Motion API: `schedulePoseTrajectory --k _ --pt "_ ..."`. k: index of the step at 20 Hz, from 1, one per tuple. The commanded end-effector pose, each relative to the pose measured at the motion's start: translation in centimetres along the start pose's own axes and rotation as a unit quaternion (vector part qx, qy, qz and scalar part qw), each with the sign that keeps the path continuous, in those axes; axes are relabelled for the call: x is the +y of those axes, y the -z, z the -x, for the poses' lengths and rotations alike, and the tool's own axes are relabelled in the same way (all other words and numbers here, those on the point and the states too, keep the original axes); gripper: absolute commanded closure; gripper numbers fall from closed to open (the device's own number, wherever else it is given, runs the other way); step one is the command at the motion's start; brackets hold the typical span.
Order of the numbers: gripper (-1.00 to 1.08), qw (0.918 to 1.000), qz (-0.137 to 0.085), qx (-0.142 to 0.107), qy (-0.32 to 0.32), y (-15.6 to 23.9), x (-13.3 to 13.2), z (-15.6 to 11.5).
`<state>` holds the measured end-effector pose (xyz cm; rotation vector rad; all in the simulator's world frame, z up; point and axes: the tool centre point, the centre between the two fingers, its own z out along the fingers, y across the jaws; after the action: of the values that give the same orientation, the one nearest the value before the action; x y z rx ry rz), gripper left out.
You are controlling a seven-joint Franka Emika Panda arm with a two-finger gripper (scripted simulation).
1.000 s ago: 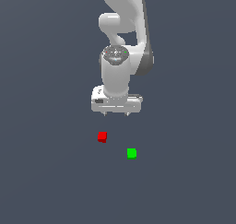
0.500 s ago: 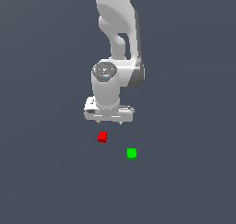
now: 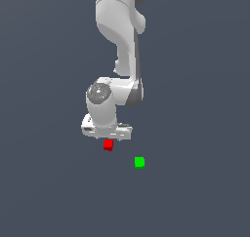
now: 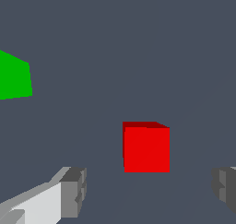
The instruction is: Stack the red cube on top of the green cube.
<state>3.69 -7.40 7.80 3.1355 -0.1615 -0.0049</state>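
Red cube (image 3: 108,145) sits on the grey desk (image 3: 44,192), directly below the claw (image 3: 107,135) in the exterior view. Claw is open: in the wrist view both fingertips (image 4: 73,191) stand well apart, with the red cube (image 4: 146,147) lying in line with the gap between them and touching neither. Green cube (image 3: 139,162) rests on the desk to the exterior view's right of the red cube and nearer the camera, clearly apart from it. 2 cubes, both flat on the surface, unstacked.

Glossy white rounded arm (image 3: 119,31), grey joint cap, grey-padded fingertips (image 4: 73,191).
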Motion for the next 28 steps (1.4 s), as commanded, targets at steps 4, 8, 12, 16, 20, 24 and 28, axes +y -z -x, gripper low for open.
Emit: schedulePoseTrajectory --k 4,8,12,16,20,24,28 --pt "-0.92 1.0000 -0.001 0.001 -0.003 -0.6 0.4 -0.5" --pt "-0.92 1.0000 -0.001 0.001 -0.003 -0.9 0.4 -0.4" --pt "-0.92 1.0000 -0.001 0.001 -0.003 -2.3 0.5 -0.4" --pt "-0.92 1.0000 -0.001 0.001 -0.004 -4.4 0.6 -0.5" --pt "-0.92 1.0000 -0.001 0.001 -0.004 -5.6 0.6 -0.6" --pt "1.08 1.0000 -0.001 0.001 -0.004 -5.8 0.6 -0.7" --pt "1.08 1.0000 -0.001 0.001 -0.004 -5.8 0.6 -0.7"
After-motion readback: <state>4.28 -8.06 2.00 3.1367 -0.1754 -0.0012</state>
